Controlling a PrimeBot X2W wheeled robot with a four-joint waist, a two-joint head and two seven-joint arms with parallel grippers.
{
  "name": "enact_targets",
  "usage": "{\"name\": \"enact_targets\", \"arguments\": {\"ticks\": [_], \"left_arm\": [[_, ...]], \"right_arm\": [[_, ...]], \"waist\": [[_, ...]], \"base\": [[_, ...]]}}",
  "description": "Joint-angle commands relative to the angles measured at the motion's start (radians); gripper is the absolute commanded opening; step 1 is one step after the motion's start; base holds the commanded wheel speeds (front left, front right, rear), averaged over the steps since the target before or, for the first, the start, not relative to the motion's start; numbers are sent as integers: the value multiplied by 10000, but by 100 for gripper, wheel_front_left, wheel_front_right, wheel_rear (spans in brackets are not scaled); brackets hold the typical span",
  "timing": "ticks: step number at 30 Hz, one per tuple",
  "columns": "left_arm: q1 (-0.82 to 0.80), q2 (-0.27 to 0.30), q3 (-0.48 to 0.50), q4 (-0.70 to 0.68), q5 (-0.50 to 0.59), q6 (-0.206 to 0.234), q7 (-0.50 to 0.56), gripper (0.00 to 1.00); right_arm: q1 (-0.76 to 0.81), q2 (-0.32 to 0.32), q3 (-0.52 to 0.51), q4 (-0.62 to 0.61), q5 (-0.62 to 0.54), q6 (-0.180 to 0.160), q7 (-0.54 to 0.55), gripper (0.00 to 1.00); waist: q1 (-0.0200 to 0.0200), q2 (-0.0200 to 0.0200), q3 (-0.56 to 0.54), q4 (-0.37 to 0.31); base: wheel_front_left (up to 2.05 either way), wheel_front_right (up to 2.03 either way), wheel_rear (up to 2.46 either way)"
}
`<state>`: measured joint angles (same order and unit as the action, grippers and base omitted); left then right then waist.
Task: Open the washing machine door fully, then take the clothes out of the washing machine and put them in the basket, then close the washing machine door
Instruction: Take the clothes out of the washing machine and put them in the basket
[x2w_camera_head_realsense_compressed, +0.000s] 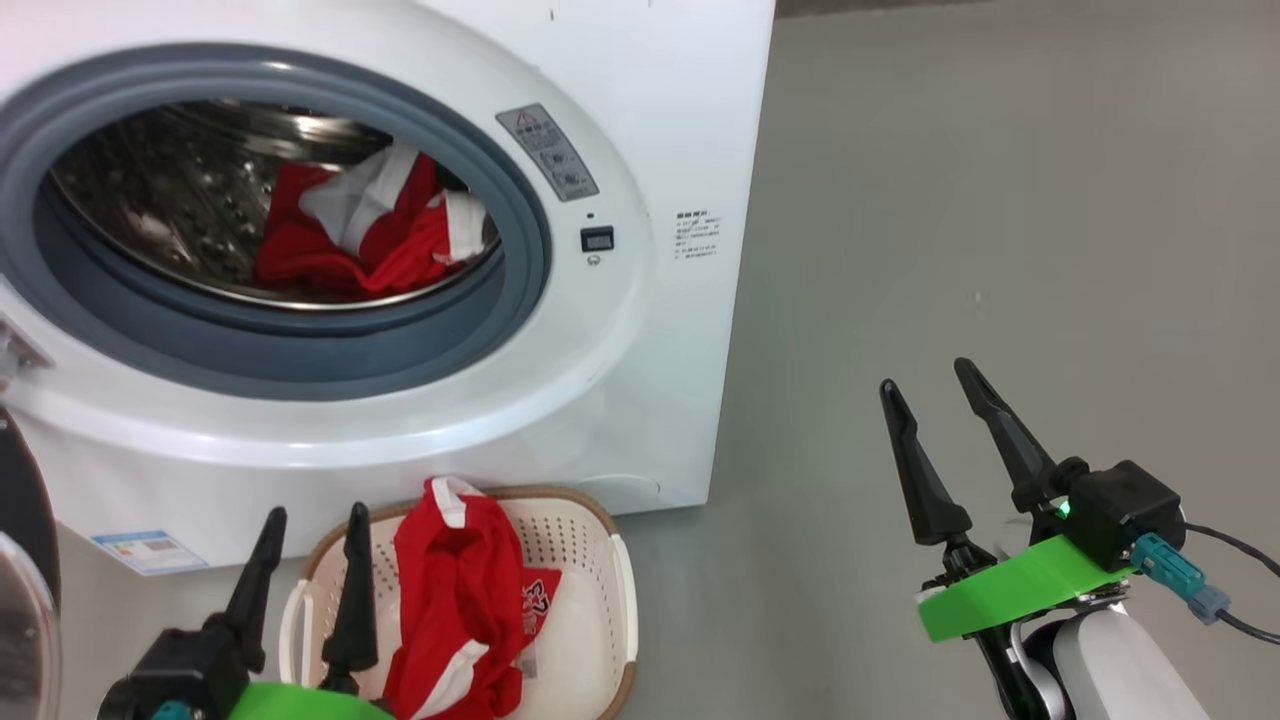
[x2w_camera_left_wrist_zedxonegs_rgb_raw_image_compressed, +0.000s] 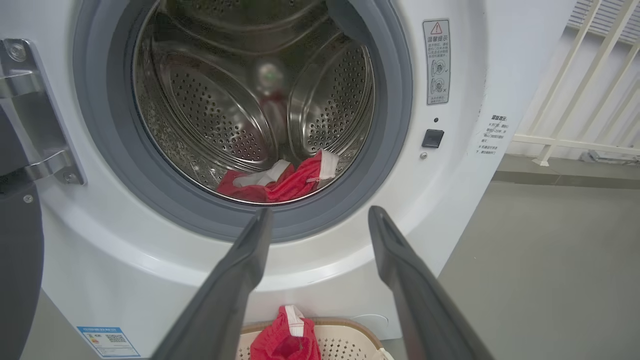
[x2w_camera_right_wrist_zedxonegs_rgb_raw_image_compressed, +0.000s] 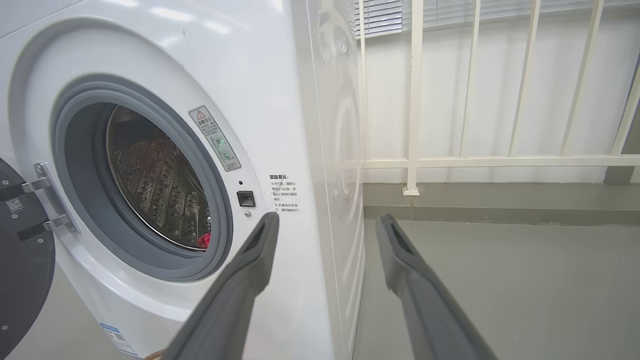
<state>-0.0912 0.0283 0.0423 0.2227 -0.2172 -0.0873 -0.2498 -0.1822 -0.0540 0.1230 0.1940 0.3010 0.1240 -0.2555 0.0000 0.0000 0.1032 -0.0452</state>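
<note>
Closest to me, the left hand (x2w_camera_head_realsense_compressed: 314, 512) hangs over the left end of the basket (x2w_camera_head_realsense_compressed: 604, 520), its two dark fingers spread apart with nothing between them. Off to the other side, the right hand (x2w_camera_head_realsense_compressed: 927, 376) sits above the bare grey floor (x2w_camera_head_realsense_compressed: 1000, 200), well apart from the machine. Its fingers are likewise spread and empty.

The basket stands on the floor just in front of the washing machine (x2w_camera_head_realsense_compressed: 640, 100), right against its base. A red garment (x2w_camera_head_realsense_compressed: 455, 600) with white bands lies heaped in it, one end draped up over the back rim.

The door (x2w_camera_right_wrist_zedxonegs_rgb_raw_image_compressed: 20, 260) is swung open to the machine's left on its metal hinge (x2w_camera_left_wrist_zedxonegs_rgb_raw_image_compressed: 35, 125). Its black edge and glass show at the lower left of the head view. A small blue label (x2w_camera_head_realsense_compressed: 150, 550) is stuck low on the white front.

Past the grey rubber ring (x2w_camera_head_realsense_compressed: 300, 350), more red clothes (x2w_camera_head_realsense_compressed: 370, 235) with white trim lie bunched at the bottom of the perforated steel drum (x2w_camera_left_wrist_zedxonegs_rgb_raw_image_compressed: 210, 110), towards its right side.

Behind the machine, a cream railing (x2w_camera_right_wrist_zedxonegs_rgb_raw_image_compressed: 415, 100) runs along a white wall.
</note>
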Motion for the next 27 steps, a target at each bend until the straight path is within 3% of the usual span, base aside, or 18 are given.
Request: {"name": "enact_targets", "arguments": {"ticks": [1, 12, 27], "left_arm": [[56, 220, 358, -413, 129, 95, -120, 100], [788, 220, 370, -1207, 354, 387, -120, 100], [998, 220, 498, -1449, 386, 456, -120, 100]], "right_arm": [[41, 35, 200, -255, 7, 67, -63, 100], [512, 36, 128, -307, -223, 67, -63, 100], [528, 37, 147, -411, -395, 67, -63, 100]], "waist": [[0, 0, -241, -17], [0, 0, -632, 19], [0, 0, -516, 11]], "base": [[0, 0, 0], [0, 0, 0], [0, 0, 0]]}}
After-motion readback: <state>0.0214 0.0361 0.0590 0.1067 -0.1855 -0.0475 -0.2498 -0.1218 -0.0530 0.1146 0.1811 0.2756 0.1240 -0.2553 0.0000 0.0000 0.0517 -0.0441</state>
